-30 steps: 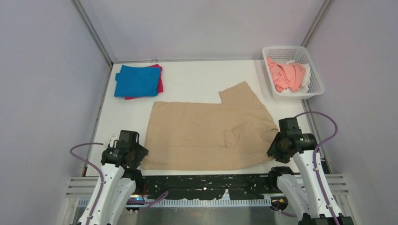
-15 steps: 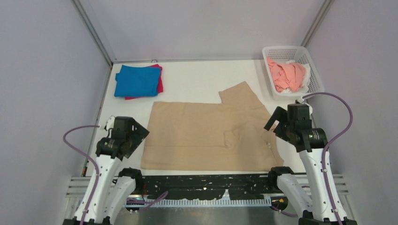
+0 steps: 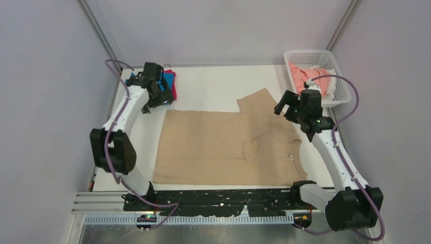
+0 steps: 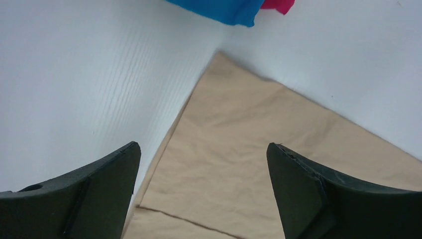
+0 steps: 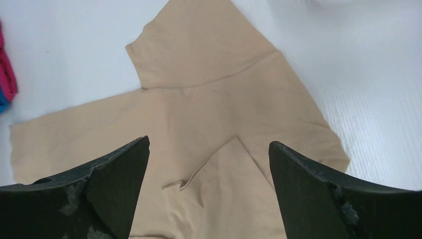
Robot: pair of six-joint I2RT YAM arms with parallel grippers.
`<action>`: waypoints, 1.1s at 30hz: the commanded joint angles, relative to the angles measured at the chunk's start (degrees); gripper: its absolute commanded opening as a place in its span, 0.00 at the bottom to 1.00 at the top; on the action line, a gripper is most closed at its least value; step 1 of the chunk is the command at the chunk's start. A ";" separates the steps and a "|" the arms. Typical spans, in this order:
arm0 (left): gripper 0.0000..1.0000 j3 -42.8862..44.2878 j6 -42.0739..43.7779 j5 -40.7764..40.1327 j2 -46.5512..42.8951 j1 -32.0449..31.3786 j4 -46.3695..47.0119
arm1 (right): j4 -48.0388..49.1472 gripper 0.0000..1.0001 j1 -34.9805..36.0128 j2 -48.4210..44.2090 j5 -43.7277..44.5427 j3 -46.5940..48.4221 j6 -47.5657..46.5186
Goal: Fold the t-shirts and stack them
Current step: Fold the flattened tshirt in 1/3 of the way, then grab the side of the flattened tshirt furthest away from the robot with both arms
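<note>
A large tan t-shirt (image 3: 218,147) lies flat mid-table, one sleeve (image 3: 259,101) pointing to the far side and a folded-in flap near its right. It fills the lower right of the left wrist view (image 4: 259,149) and most of the right wrist view (image 5: 209,99). A folded blue shirt (image 3: 137,84) on a magenta one (image 3: 173,89) lies at the far left. My left gripper (image 3: 155,100) is open and empty above the tan shirt's far-left corner (image 4: 201,147). My right gripper (image 3: 284,107) is open and empty above the shirt's far-right shoulder (image 5: 209,144).
A white mesh basket (image 3: 343,94) stands at the far right with a salmon-pink shirt (image 3: 297,76) and a white one (image 3: 331,86) in it. Blue (image 4: 219,7) and magenta (image 4: 279,5) cloth edges show at the top of the left wrist view. Grey walls enclose the table.
Both arms have swung from the table's near edge out to the far side. The left went to the tan shirt's far-left corner, the right to its far-right shoulder. The shirt's near-right corner has spread out; the rest has not moved.
</note>
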 commanded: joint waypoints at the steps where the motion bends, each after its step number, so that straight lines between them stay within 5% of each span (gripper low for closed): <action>1: 1.00 13.81 7.03 0.81 12.78 -0.11 -9.10 | 6.83 0.95 3.84 7.61 8.23 9.67 -10.29; 8: 0.99 27.32 -0.06 1.93 26.47 0.14 -13.57 | 9.02 0.95 4.36 17.24 6.11 13.21 -9.22; 23: 0.99 25.06 -10.30 9.39 29.94 1.69 -11.30 | 7.94 0.95 4.33 20.57 7.97 12.56 -7.03; 28: 0.99 16.74 -15.05 14.65 26.33 1.72 0.28 | 7.61 0.95 4.41 21.36 7.29 12.32 -7.07; 33: 1.00 21.75 -15.79 12.56 29.38 2.93 -4.51 | 7.03 0.95 4.36 21.77 8.23 12.42 -7.04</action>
